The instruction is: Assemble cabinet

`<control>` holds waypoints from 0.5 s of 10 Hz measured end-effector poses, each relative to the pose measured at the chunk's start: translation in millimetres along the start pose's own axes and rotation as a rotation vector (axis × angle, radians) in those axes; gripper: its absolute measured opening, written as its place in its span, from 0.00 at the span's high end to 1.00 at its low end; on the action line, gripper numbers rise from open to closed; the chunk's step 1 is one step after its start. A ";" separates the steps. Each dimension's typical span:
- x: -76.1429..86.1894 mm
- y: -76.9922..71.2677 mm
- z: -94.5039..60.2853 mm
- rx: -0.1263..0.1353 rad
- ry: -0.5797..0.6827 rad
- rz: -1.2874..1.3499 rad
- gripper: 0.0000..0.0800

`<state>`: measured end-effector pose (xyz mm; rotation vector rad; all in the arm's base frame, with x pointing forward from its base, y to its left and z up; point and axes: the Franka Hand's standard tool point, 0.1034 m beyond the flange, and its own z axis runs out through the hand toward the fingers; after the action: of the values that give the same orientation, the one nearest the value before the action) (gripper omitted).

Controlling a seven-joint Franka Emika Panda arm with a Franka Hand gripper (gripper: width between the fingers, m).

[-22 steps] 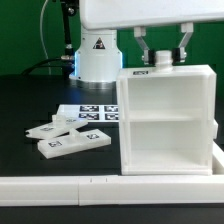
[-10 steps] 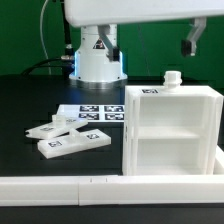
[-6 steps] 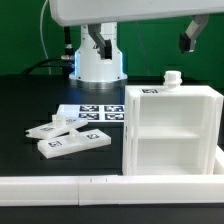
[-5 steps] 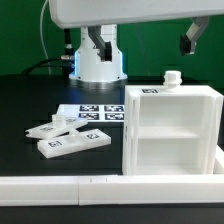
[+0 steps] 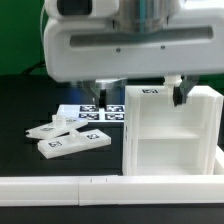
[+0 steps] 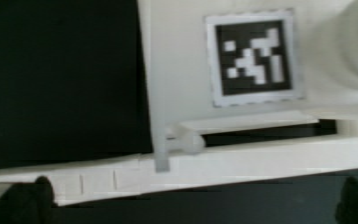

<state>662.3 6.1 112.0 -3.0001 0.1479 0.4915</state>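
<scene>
The cabinet (image 5: 170, 135) is a large white box with an inner shelf, standing at the exterior view's right, with a tag on its top. Its tag (image 6: 256, 58) and top edge fill the wrist view, where a small white peg-like nub (image 6: 178, 141) juts from the edge. My gripper (image 5: 176, 93) hangs in front of the cabinet's top edge; one dark finger (image 5: 181, 95) shows there. In the wrist view both fingertips (image 6: 41, 198) stand far apart with nothing between them, so my gripper (image 6: 197, 200) is open. Flat white panels (image 5: 65, 137) lie at the left.
The marker board (image 5: 95, 112) lies on the black table behind the panels. A long white rail (image 5: 100, 186) runs along the front edge. The arm's large white body (image 5: 120, 45) blocks the upper part of the exterior view.
The arm has swung down and forward, now filling the top of the exterior view. The gripper has dropped from the upper right to in front of the cabinet's top edge.
</scene>
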 end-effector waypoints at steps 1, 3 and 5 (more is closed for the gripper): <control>1.4 4.9 7.3 0.005 -0.006 0.006 0.00; 2.0 10.0 8.1 0.007 -0.007 0.015 0.00; 1.4 9.9 9.3 0.007 -0.011 0.014 0.00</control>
<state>659.7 -2.8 102.0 -2.9908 0.1702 0.5083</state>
